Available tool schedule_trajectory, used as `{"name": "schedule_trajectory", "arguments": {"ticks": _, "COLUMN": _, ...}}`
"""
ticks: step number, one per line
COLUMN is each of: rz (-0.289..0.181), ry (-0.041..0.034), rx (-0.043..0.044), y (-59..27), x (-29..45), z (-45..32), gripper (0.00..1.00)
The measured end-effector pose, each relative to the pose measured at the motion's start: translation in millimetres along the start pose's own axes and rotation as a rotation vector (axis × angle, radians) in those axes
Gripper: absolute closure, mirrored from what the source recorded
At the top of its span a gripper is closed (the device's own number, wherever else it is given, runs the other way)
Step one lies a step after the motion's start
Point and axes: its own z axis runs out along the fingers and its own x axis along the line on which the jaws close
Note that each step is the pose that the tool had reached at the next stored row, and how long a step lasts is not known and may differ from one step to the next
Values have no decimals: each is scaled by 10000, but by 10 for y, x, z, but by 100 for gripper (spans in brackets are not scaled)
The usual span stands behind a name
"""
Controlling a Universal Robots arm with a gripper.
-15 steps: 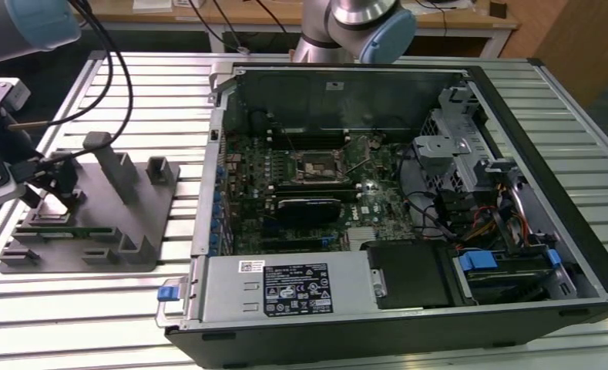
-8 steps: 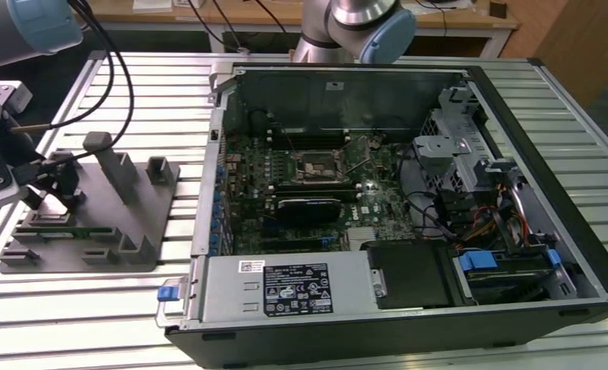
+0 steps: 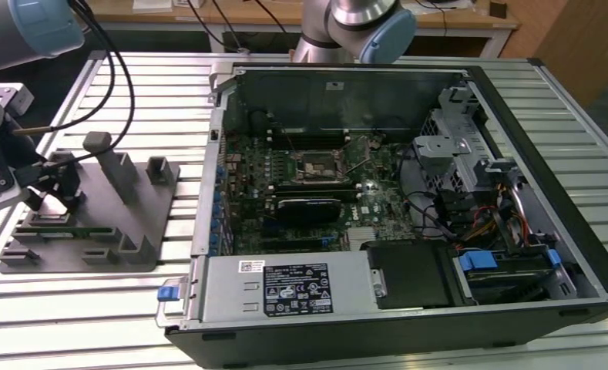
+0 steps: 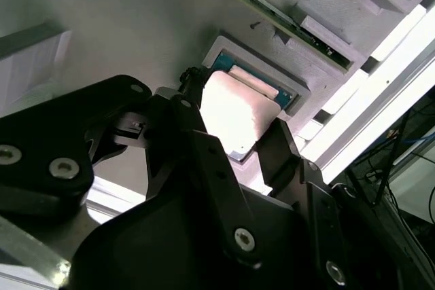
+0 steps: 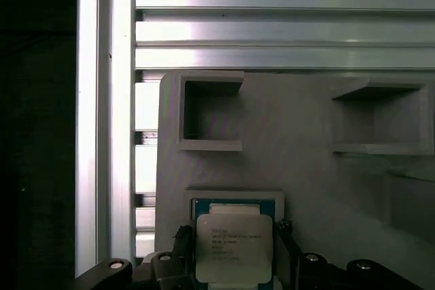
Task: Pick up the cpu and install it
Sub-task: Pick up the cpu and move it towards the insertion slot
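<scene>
The cpu (image 5: 233, 249), a flat square chip with a pale silver top and a thin green rim, lies in a framed recess of the grey holder block (image 5: 306, 140). My gripper (image 5: 233, 239) is down over it. One black finger (image 5: 185, 244) presses one edge of the chip and the other finger (image 5: 283, 237) presses the opposite edge. The second wrist view shows the same grip: the cpu (image 4: 238, 110) sits between the fingers of the gripper (image 4: 234, 119). In the exterior view the gripper (image 3: 52, 193) hangs over the holder block (image 3: 129, 223) at the exterior view's left.
An open computer case (image 3: 550, 193) lies at the exterior view's middle and right, its motherboard socket (image 3: 314, 166) facing up. A long green strip module (image 3: 67, 229) rests in the holder block beside upright grey posts (image 3: 103, 150). A slatted metal table (image 3: 98, 308) lies underneath.
</scene>
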Motion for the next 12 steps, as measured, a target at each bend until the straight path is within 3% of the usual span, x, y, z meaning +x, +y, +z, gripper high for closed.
{"name": "schedule_trajectory", "arguments": {"ticks": 12, "rz": 0, "ry": 0, "rx": 0, "y": 0, "x": 0, "z": 10, "gripper": 42}}
